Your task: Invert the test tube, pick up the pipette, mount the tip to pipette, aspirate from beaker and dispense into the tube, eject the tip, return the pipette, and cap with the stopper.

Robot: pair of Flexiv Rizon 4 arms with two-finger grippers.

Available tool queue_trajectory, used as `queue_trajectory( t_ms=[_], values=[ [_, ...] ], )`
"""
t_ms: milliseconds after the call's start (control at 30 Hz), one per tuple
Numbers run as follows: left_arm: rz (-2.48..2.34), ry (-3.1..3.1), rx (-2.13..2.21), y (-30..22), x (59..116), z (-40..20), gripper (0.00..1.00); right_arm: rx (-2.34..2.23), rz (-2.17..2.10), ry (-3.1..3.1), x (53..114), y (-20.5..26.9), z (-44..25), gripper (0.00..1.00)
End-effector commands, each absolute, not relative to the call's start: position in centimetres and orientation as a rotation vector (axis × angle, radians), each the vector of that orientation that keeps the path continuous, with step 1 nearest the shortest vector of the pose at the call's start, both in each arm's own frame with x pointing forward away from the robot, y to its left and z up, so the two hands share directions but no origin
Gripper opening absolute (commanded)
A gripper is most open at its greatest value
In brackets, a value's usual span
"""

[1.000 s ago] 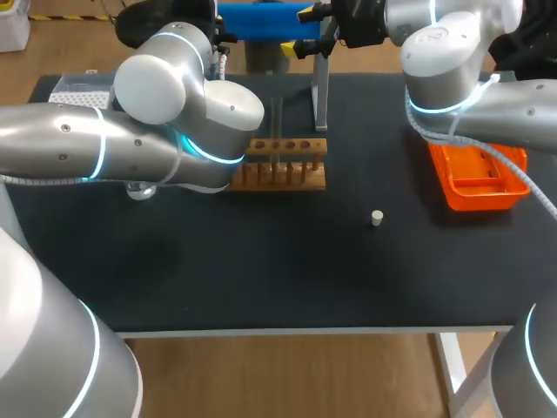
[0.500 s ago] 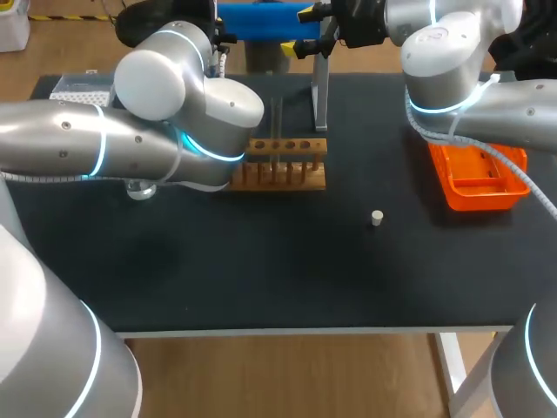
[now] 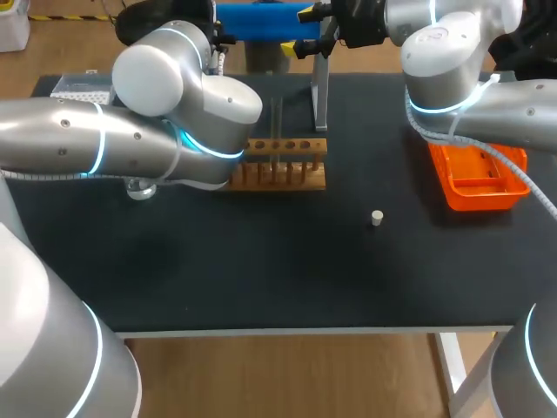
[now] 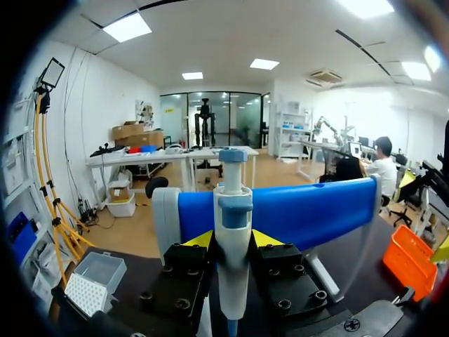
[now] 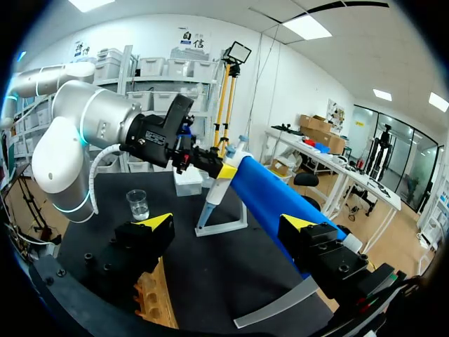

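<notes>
Left wrist view: pipette (image 4: 233, 232) upright between fingers (image 4: 198, 241), pinched both sides.

Bright, even overhead light (soft shadows)

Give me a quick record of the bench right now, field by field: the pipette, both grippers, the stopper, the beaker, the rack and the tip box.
pipette: upright at the stand, far side of the table
left gripper: shut on the pipette
right gripper: open, holding nothing
stopper: alone on the table, between the wooden rack and the orange tray
beaker: standing on the table, partly under the left arm in the head view
tip box: far left corner of the table
</notes>
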State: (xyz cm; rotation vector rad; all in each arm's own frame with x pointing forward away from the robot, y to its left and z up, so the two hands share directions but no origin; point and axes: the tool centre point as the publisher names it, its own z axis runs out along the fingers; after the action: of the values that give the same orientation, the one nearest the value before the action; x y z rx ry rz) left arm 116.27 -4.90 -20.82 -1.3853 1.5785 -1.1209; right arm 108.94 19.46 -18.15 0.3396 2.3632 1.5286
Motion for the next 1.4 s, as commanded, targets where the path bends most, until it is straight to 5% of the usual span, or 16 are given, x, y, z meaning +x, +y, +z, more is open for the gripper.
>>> queue_trajectory(
  t_ms=[33, 533, 567, 600, 633, 1400],
  values=[
    [-1.118, 1.583, -1.393, -4.9, 116.4, -20.9, 0.0, 0.339, 1.527, 2.369, 109.0, 19.4, -18.1, 1.0],
    [-1.119, 1.599, -1.402, -4.9, 116.6, -21.1, 0.0, 0.339, 1.527, 2.369, 109.0, 19.4, -18.1, 1.0],
    [-1.116, 1.598, -1.405, -4.9, 116.6, -21.1, 0.37, 0.339, 1.527, 2.369, 109.0, 19.4, -18.1, 1.0],
    [-1.115, 1.598, -1.405, -4.9, 116.6, -21.1, 0.87, 0.339, 1.527, 2.369, 109.0, 19.4, -18.1, 1.0],
    [-1.114, 1.597, -1.404, -4.9, 116.6, -21.1, 1.0, 0.339, 1.527, 2.369, 109.0, 19.4, -18.1, 1.0],
    [-1.144, 1.541, -1.342, -5.5, 115.4, -17.5, 1.0, 0.339, 1.527, 2.369, 109.0, 19.4, -18.1, 1.0]
  ],
)
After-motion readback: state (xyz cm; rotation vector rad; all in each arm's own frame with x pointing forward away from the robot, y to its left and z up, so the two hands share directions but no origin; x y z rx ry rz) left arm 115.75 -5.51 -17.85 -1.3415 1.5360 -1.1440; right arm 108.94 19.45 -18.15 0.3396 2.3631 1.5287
